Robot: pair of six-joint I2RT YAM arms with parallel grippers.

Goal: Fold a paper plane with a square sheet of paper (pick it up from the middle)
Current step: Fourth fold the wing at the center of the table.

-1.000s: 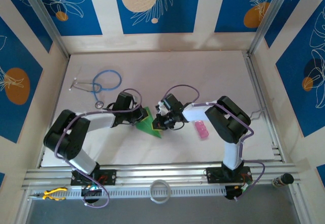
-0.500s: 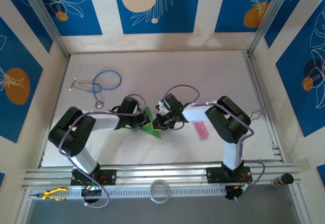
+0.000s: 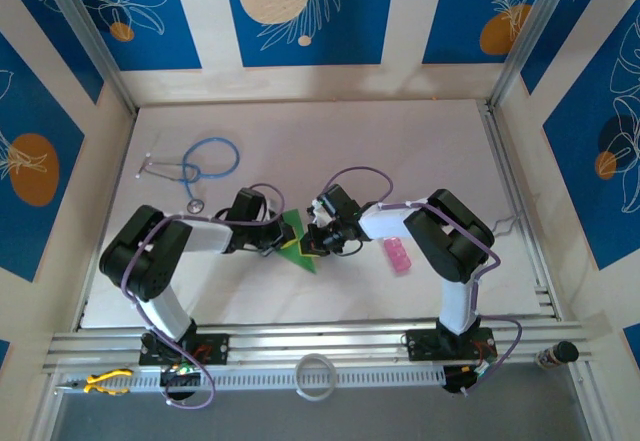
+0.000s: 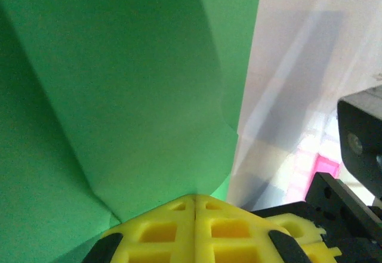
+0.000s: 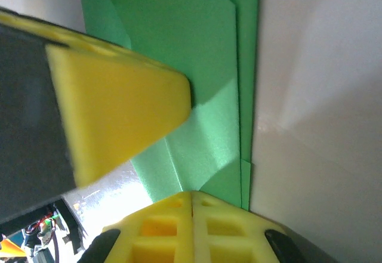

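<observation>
White table [image 3: 420, 151], viewed from above, with both arms reaching inward toward its middle. The left gripper [image 3: 279, 234], at 9 o'clock of the work, and the right gripper [image 3: 316, 242], at 3 o'clock, are each clenched, their pads meeting along a seam with nothing between them. The closed tips appear to bear on the paper rather than grasp it, though actual contact cannot be confirmed from the close wrist views. A stethoscope [image 3: 205, 166] lies well apart at 10 o'clock. The square sheet of paper [image 3: 297, 254], already a narrow creased green wedge with layered flaps, lies flat near the table's centre between the two grippers, its point toward 5 o'clock. A pink block [image 3: 398, 256] sits near at 3 o'clock, beyond the right gripper. Likely hazards:
- Uneven pressure from the two tips could skid the thin sheet and set the crease off the centre line.
- A dragging tip could buckle or tear a flap.
- Lifting one tip early could let the fold spring open.
- A wide swing of the right arm could knock the block.
</observation>
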